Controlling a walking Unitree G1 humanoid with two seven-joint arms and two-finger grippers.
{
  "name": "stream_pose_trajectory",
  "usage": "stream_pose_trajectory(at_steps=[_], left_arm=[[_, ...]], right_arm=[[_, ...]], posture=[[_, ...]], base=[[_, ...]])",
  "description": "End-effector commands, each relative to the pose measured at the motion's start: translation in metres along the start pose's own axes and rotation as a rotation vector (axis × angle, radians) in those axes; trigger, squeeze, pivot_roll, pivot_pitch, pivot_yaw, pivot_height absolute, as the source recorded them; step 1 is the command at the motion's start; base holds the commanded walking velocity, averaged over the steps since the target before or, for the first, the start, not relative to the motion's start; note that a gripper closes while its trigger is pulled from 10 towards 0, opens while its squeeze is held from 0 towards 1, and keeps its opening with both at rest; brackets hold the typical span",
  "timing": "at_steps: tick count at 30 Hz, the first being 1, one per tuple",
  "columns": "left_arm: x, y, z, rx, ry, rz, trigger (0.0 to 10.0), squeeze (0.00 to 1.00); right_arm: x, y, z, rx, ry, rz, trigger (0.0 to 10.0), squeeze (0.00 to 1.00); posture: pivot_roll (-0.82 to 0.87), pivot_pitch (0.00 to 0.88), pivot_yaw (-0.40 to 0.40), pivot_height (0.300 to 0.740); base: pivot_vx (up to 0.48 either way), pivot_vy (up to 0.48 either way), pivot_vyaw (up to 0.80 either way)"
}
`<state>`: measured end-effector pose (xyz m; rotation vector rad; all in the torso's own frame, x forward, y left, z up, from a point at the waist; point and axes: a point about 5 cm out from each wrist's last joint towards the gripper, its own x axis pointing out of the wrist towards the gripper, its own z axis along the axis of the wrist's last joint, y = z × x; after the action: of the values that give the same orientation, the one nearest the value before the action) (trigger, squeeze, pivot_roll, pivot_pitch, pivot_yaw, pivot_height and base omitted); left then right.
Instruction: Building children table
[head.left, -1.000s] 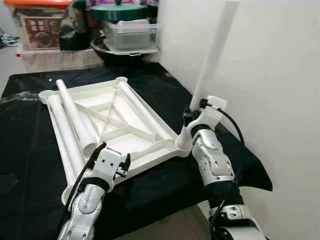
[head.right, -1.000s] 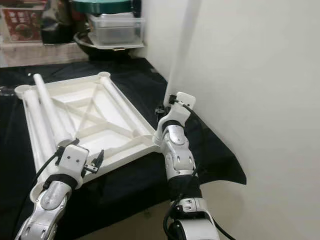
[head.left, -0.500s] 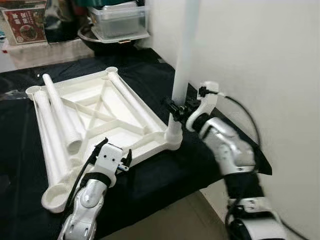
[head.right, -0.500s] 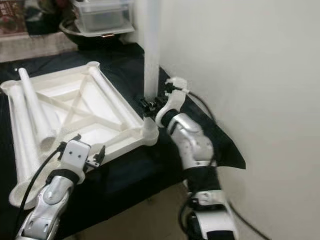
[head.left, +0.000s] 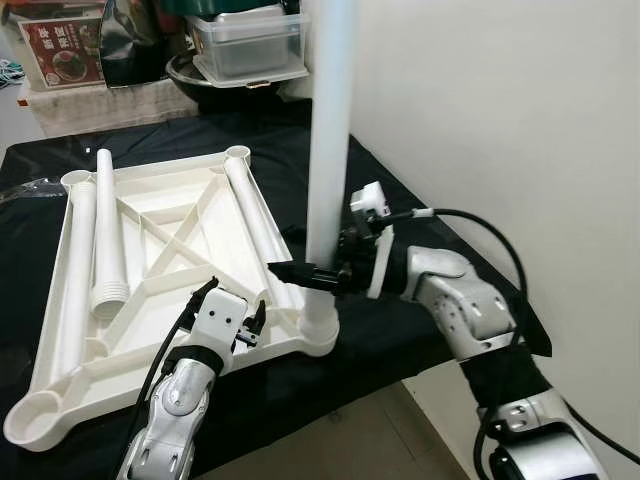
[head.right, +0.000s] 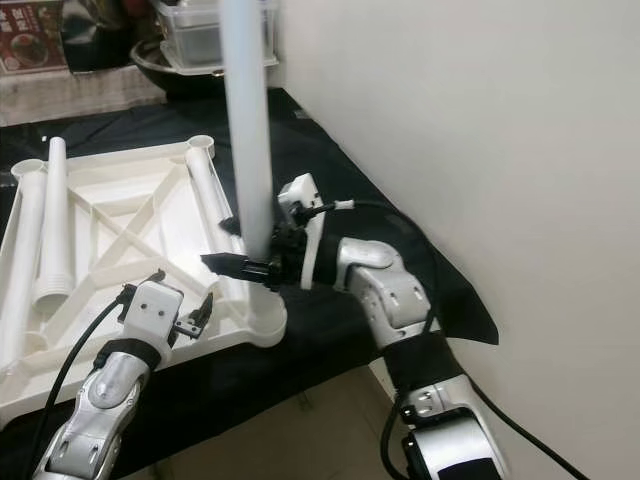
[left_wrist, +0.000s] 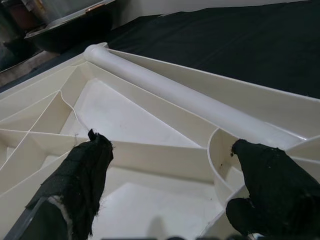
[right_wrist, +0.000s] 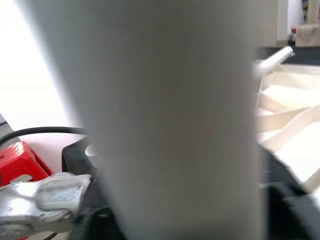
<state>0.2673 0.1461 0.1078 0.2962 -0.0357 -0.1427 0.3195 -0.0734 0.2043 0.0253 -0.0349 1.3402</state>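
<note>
While the right gripper (head.left: 300, 271) is clamping the upright leg (head.left: 328, 150) in the tabletop's (head.left: 150, 260) near right corner socket, the left gripper (left_wrist: 170, 180) is hovering wide open.

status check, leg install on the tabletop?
Right tool shut on upright leg, seated in near corner socket of tabletop. Left tool open over near rim. Three loose legs lie in tabletop, nothing blocking.

Bright, even room light — the head views are sharp. The white table leg (right_wrist: 165, 115) looks blurry up close — soft shadows.
</note>
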Motion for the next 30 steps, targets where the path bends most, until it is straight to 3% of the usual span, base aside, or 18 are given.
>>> stream_pose_trajectory(at_steps=[1,2,3,5,6,8,9,12,16,17,21,22,24,25,26,27,29,30], left_arm=[[-0.003,0.001,-0.001,0.007,-0.001,0.001,10.0,0.0],[-0.003,0.001,-0.001,0.007,-0.001,0.001,10.0,0.0],[-0.004,0.001,-0.002,0.008,-0.001,0.003,10.0,0.0],[-0.004,0.002,-0.002,0.009,0.0,0.005,10.0,0.0],[-0.004,0.002,-0.002,0.009,0.0,0.005,10.0,0.0],[-0.003,0.002,-0.002,0.01,-0.001,0.004,10.0,0.0],[-0.003,0.001,-0.002,0.009,-0.003,0.003,10.0,0.0],[-0.001,0.0,-0.001,0.007,-0.005,0.003,10.0,0.0],[0.003,-0.003,0.002,0.005,-0.016,-0.013,10.0,0.0],[0.004,-0.003,0.003,0.007,-0.022,-0.019,10.0,0.0],[0.005,-0.001,0.004,0.012,-0.027,-0.021,10.0,0.0],[0.005,0.001,0.004,0.013,-0.027,-0.016,10.0,0.0],[0.005,0.003,0.004,0.014,-0.026,-0.012,10.0,0.0],[0.004,0.005,0.003,0.013,-0.025,-0.008,10.0,0.0],[0.004,0.005,0.002,0.012,-0.023,-0.007,10.0,0.0],[0.004,0.004,0.001,0.011,-0.022,-0.008,10.0,0.0],[0.004,0.003,0.001,0.01,-0.021,-0.009,10.0,0.0],[0.005,0.0,0.002,0.008,-0.025,-0.013,10.0,0.0]], right_arm=[[0.003,-0.011,-0.007,0.005,0.021,-0.113,0.0,0.0],[0.003,-0.011,-0.007,0.005,0.021,-0.113,0.0,0.0],[0.001,-0.024,-0.01,0.011,0.035,-0.246,0.0,0.0],[-0.014,-0.054,-0.023,0.1,0.061,-0.668,0.0,0.0],[-0.014,-0.054,-0.023,0.1,0.061,-0.668,0.0,0.0],[-0.033,-0.065,-0.039,0.173,0.11,-0.987,0.0,0.0],[-0.041,-0.062,-0.048,0.173,0.146,-1.133,0.0,0.0],[-0.036,-0.045,-0.058,0.153,0.15,-1.251,0.0,0.0],[-0.008,-0.03,-0.07,0.204,0.177,-1.185,0.0,0.0],[0.008,-0.022,-0.067,0.23,0.143,-1.063,10.0,0.0],[0.026,-0.015,-0.055,0.23,0.068,-0.912,10.0,0.0],[0.031,-0.012,-0.039,0.22,-0.021,-0.782,10.0,1.0],[0.033,-0.011,-0.028,0.21,-0.077,-0.701,10.0,1.0],[0.036,0.001,-0.013,0.192,-0.133,-0.476,10.0,1.0],[0.033,0.013,-0.002,0.144,-0.147,-0.285,10.0,0.0],[0.029,0.022,0.003,0.107,-0.146,-0.167,10.0,0.0],[0.025,0.026,0.005,0.083,-0.127,-0.079,10.0,0.0],[0.019,0.03,0.001,0.039,-0.062,0.031,10.0,0.0]], posture=[[0.1,0.0,-0.063,0.74],[0.1,0.0,-0.063,0.74],[0.1,0.0,-0.063,0.74],[0.09,0.0,-0.059,0.74],[0.09,0.0,-0.059,0.74],[0.09,0.0,-0.058,0.74],[0.08,0.0,-0.053,0.74],[0.07,0.0,-0.037,0.74],[0.07,0.0,-0.03,0.74],[0.07,0.0,-0.03,0.74],[0.08,0.0,-0.032,0.74],[0.08,0.0,-0.036,0.74],[0.08,0.0,-0.036,0.74],[0.07,0.0,-0.032,0.74],[0.07,0.0,-0.034,0.74],[0.07,0.0,-0.034,0.74],[0.07,0.0,-0.04,0.74],[0.08,0.0,-0.043,0.74]], base=[[0.0,0.0,0.0],[0.0,0.0,0.0],[0.0,0.0,0.0],[0.0,0.0,0.0],[0.0,0.0,0.0],[0.0,0.0,0.0],[0.0,0.0,0.0],[0.0,0.0,0.0],[0.0,0.0,0.0],[0.0,0.0,0.0],[0.0,0.0,0.0],[0.0,0.0,0.0],[0.0,0.0,0.0],[0.0,0.0,0.0],[0.0,0.0,0.0],[0.0,0.0,0.0],[0.0,0.0,0.0],[0.0,0.0,0.0]])
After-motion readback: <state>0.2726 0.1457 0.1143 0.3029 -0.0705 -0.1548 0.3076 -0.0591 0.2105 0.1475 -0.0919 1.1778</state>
